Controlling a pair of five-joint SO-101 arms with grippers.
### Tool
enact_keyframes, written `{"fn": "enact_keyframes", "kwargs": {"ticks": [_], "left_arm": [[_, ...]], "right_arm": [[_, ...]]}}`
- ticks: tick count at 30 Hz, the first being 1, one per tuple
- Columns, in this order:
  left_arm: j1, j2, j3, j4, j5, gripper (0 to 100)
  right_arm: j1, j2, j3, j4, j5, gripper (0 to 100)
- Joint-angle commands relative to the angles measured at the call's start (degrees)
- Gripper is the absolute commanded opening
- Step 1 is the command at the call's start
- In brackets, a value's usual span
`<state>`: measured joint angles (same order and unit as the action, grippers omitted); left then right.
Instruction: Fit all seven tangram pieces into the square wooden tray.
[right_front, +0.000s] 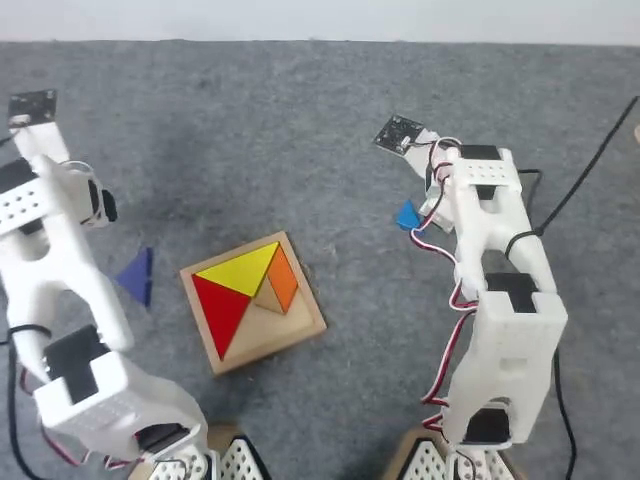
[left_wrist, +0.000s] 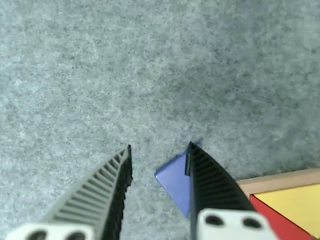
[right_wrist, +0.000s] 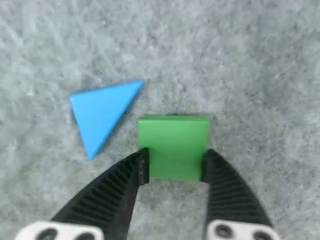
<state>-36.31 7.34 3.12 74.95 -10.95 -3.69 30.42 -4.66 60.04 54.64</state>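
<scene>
Your right gripper (right_wrist: 175, 165) pinches the green square (right_wrist: 173, 140) between its tips; lift straight, clearing the blue triangle (right_wrist: 102, 112) beside it; left gripper (left_wrist: 160, 146) stands spread.

Two white robot arms are flanking a square wooden tray (right_front: 300, 335) sitting on the grey table (right_front: 250, 130), with a yellow triangle (right_front: 243, 270), a red triangle (right_front: 220, 310) and an orange piece (right_front: 283, 280) lying inside it. A dark blue triangle (right_front: 137, 275) is resting just beside the left arm (right_front: 60, 250), and a light blue piece (right_front: 407, 215) is peeking out beside the right arm (right_front: 500, 270).

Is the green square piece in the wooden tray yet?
Out: the green square piece sits on grey carpet, pinched by the right gripper.
</scene>
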Motion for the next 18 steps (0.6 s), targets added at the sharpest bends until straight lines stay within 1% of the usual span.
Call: {"fn": "enact_keyframes", "kwargs": {"ticks": [1,4,6,9,11,13,18], "left_arm": [[-0.35,-3.43,-2.59,-0.62,-0.97,17],[-0.35,-3.43,-2.51,-0.62,-0.97,17],[-0.35,-3.52,-2.51,-0.53,-0.97,17],[-0.44,-3.52,-2.51,-0.35,-0.97,17],[-0.44,-3.52,-2.51,-0.35,-0.97,17],[-0.44,-3.69,-2.51,-0.35,-0.97,17],[-0.44,-3.87,-2.33,-0.26,-0.88,17]], "right_arm": [[-1.98,-0.57,0.35,2.15,2.11,16.4],[-2.51,-0.84,0.09,2.77,2.9,24.0],[-3.12,0.04,0.62,4.18,6.07,28.1],[-3.21,0.31,0.62,8.75,10.11,32.2],[-3.21,0.22,0.62,10.77,11.08,34.0],[-3.03,0.22,0.62,9.89,9.76,35.1],[-2.59,0.22,0.53,6.29,3.6,34.4]]}}
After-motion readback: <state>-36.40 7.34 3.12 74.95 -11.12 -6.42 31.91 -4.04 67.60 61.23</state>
